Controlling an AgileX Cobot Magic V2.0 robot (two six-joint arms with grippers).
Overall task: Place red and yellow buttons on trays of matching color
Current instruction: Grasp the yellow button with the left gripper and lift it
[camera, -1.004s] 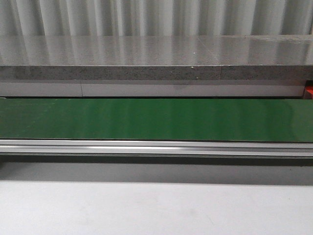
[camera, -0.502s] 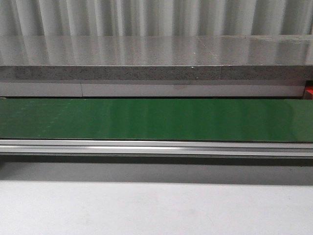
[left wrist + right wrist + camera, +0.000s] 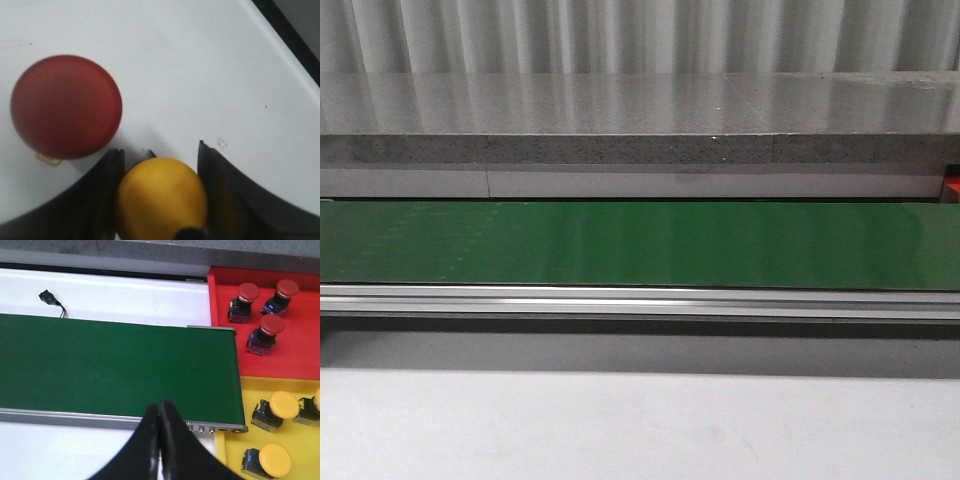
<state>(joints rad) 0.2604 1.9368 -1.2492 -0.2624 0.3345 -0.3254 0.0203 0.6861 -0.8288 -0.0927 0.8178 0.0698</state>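
Observation:
In the left wrist view my left gripper (image 3: 160,150) is closing on a yellow button (image 3: 160,197); its rounded cap fills the gap between the two black fingers, just above a white surface. A red button (image 3: 66,106) sits on that surface close beside one finger. In the right wrist view my right gripper (image 3: 160,405) is shut and empty, over the near rail of the green belt (image 3: 115,370). A red tray (image 3: 300,350) holds three red buttons (image 3: 270,327). A yellow tray (image 3: 300,440) holds three yellow buttons (image 3: 274,459). Neither gripper shows in the front view.
The green conveyor belt (image 3: 640,245) runs across the front view with an aluminium rail (image 3: 640,300) before it and a grey stone ledge (image 3: 640,148) behind. A small black connector with wires (image 3: 47,296) lies on the white surface beyond the belt.

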